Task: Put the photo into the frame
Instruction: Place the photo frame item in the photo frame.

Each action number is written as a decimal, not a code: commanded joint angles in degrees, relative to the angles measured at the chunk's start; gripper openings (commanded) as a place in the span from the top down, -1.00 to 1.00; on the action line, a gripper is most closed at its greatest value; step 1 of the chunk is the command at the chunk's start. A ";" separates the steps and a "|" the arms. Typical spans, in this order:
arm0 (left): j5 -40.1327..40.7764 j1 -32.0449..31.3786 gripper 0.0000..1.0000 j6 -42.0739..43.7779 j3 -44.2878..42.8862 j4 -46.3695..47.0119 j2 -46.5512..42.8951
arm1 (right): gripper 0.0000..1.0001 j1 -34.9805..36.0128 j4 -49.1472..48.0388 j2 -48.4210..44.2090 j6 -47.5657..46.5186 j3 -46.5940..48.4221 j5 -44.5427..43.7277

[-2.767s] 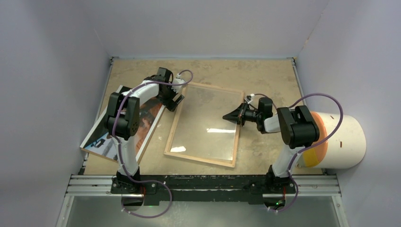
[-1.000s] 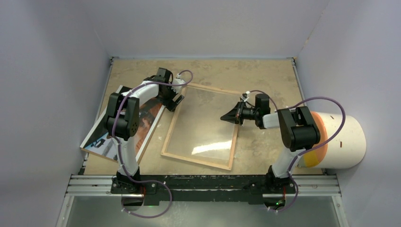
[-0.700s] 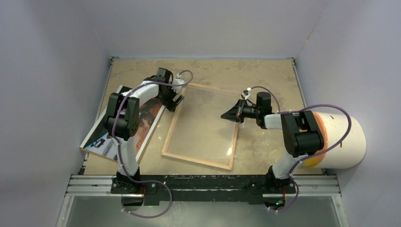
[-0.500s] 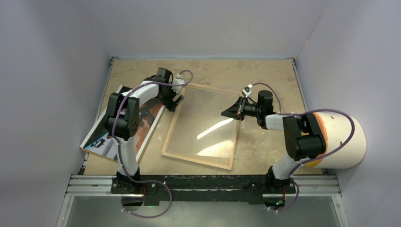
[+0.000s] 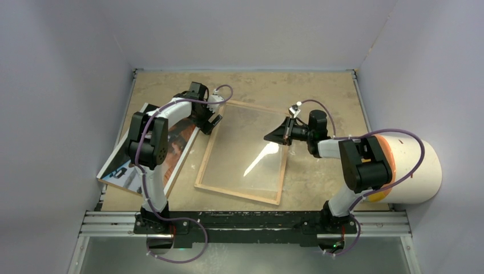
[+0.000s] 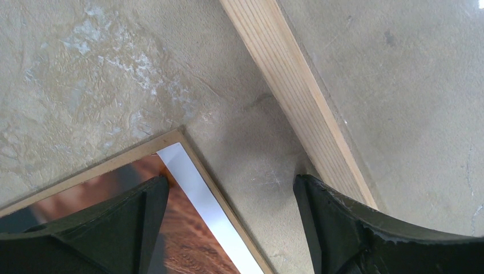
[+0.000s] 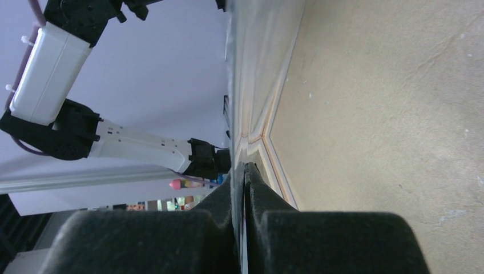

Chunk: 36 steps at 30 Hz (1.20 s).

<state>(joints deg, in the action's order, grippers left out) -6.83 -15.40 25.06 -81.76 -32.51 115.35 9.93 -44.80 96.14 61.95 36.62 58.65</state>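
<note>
So, nearest the arm bases, the photo [image 5: 121, 169] lies flat on the left side of the table [image 5: 319, 91], on a brown board [image 6: 103, 168] whose thin edge peeks out past its white border. It's not in the frame [image 5: 237, 193], just beside it. The frame lies flat mid-table, wood side up, with a clear sheet [image 5: 240, 154] in the opening catching a streak of glare. Off to the right there's a big white roll [image 5: 411, 168] with an orange band, next to the right arm. Further back, the right gripper [image 5: 267, 138] is raised above the frame's right rail, its pads squeezed fully together. There's a thin pale sliver between them in the wrist view, but honestly I can't tell if it's pinching the sheet or nothing at all. Furthest out, the left gripper [image 5: 214, 124] hangs spread wide and holding nothing, straddling the bare strip of table between the photo's far corner and the frame's left rail, one finger over each.
</note>
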 commanded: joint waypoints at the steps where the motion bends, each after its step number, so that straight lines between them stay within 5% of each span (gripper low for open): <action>1: -0.88 0.48 -0.72 0.03 1.29 -0.56 1.17 | 1.00 0.33 -4.77 -3.64 0.35 0.06 2.91; 8: -4.51 4.05 -0.71 -1.23 -1.69 -2.45 1.51 | 1.00 0.34 -9.86 -4.04 3.92 0.78 3.99; 15: -8.42 6.82 -0.71 -2.16 -5.27 -4.53 1.73 | 1.00 0.86 -28.33 -3.50 17.36 -0.24 3.88; 26: -9.84 11.66 -0.70 -2.53 -9.40 -6.51 2.25 | 1.00 2.37 -36.29 -2.39 24.69 1.86 2.92; 30: -9.71 11.88 -0.70 -2.45 -8.84 -6.24 2.31 | 1.00 2.37 -37.70 2.81 24.87 -0.10 0.72; 36: -10.48 11.50 -0.70 -2.35 -6.98 -5.45 2.69 | 1.00 2.29 -56.90 18.06 37.72 -4.69 -1.68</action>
<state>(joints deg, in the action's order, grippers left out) -15.18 -3.53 23.07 -89.23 -38.59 117.47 12.10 -84.29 106.08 90.59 35.05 58.89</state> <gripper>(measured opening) 0.854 0.004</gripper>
